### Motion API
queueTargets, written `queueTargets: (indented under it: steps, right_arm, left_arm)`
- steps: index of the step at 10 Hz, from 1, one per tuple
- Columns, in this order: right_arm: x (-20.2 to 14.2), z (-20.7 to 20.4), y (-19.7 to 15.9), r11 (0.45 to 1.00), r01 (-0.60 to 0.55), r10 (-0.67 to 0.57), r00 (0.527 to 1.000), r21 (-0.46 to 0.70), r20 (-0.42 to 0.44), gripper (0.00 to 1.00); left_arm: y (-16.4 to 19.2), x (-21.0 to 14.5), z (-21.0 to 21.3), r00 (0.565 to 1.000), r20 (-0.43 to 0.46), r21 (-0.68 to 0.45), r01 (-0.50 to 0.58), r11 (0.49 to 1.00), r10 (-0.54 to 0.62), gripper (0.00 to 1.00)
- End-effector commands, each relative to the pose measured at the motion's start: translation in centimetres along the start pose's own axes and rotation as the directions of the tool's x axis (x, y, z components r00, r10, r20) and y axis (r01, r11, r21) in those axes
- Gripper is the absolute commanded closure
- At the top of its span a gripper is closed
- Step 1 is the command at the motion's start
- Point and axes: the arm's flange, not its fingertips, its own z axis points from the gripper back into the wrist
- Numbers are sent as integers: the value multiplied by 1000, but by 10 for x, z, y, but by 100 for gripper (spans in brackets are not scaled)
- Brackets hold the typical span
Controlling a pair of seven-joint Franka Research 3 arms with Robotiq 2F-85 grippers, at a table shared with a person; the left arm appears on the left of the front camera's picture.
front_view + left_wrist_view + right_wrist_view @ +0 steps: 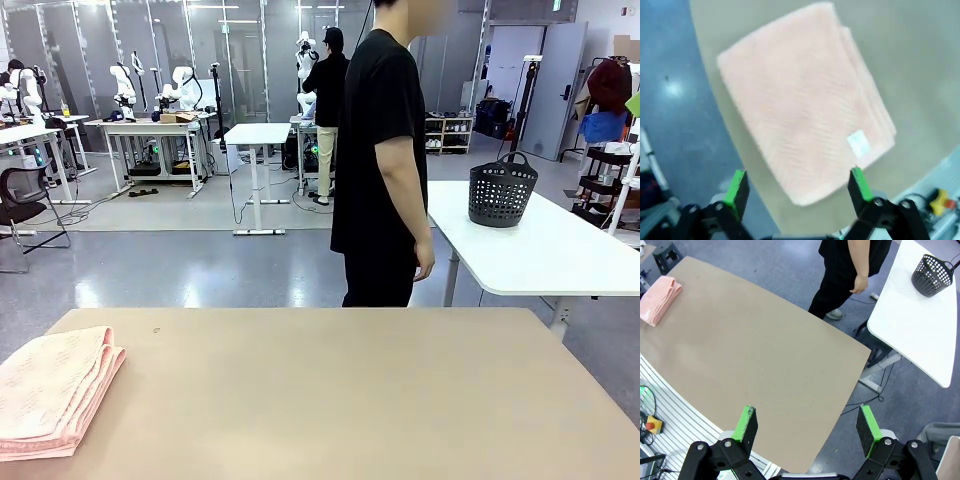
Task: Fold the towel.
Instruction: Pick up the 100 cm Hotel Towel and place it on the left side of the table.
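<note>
The left hand (798, 189), spread wide and empty, hangs above the folded towel (802, 102).

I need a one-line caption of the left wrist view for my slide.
Folded salmon-pink towel, white tag showing, lying near the table's edge beyond the open left gripper.

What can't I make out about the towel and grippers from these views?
- Towel: front view, left edge crops it.
- Towel tag: left wrist view, motion blur, print unreadable.
- Layer count: right wrist view, towel too small.
- Both grippers, left and right, are clearly open and empty.
</note>
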Motion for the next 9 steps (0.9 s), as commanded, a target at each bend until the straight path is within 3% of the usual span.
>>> queueTargets:
  steps: [1,3,8,9]
  right_arm:
    - [-1,1,0,1000,2,-2,1000,2,-2,0]
    - [-1,1,0,1000,2,-2,1000,2,-2,0]
    - [-1,1,0,1000,2,-2,1000,2,-2,0]
    - [-1,1,0,1000,2,-2,1000,2,-2,0]
  left_arm:
    - [-67,-7,2,990,40,82,132,988,-135,0]
    - [-110,-4,-2,977,55,110,199,974,-206,0]
    - [-176,16,-19,988,34,63,149,987,-151,0]
    - [-132,55,10,983,49,50,173,984,-175,0]
